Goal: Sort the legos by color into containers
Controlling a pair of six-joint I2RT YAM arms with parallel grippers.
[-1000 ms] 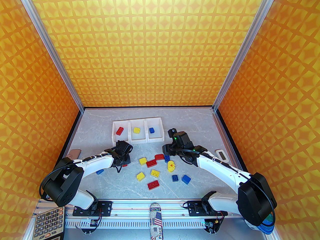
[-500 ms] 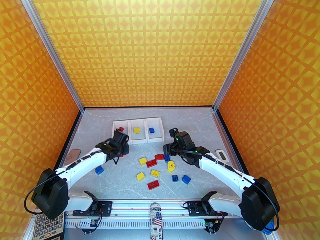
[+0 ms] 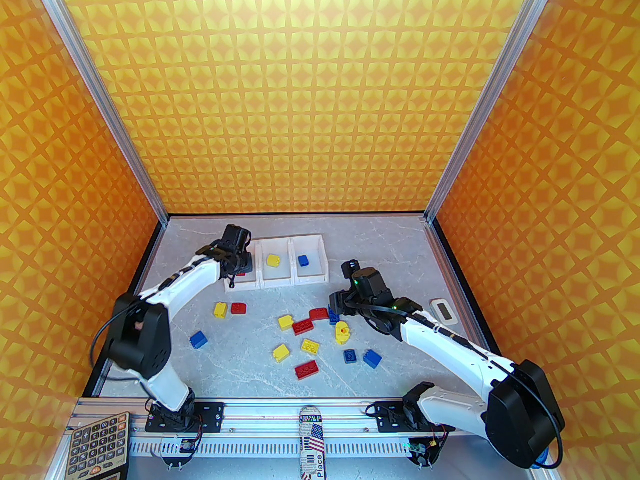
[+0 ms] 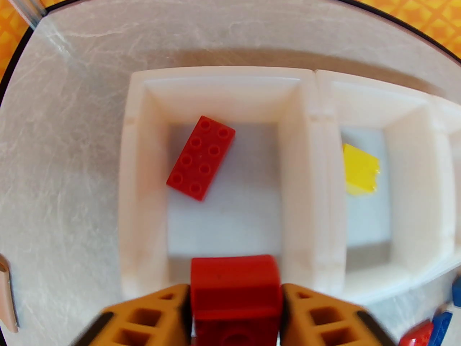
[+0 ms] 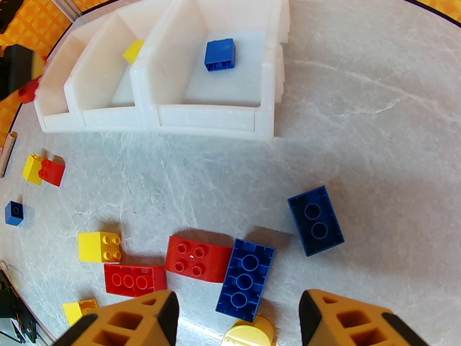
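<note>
My left gripper [image 3: 240,268] hangs over the near end of the left container [image 4: 317,157], shut on a red lego [image 4: 236,294] that sits between its orange fingers. Three joined white containers [image 3: 310,282] hold a red lego [image 4: 201,158], a yellow one [image 3: 273,260] and a blue one [image 5: 219,54], left to right. My right gripper [image 5: 237,312] is open just above the table, over a blue lego [image 5: 245,279] and a yellow rounded one [image 3: 342,332]. Several loose legos lie mid-table, including a red arch [image 3: 318,313] and a yellow and red pair [image 3: 229,309].
A small white device [image 3: 443,311] lies by the right wall. A tan tag [image 4: 7,294] sits left of the containers. A calculator [image 3: 97,445] and a printed can [image 3: 311,443] rest on the near rail. Patterned walls close three sides.
My left arm has swung from the table up and back over the left container with the red lego, uncovering a yellow and a red lego. My right gripper shifted slightly nearer.
</note>
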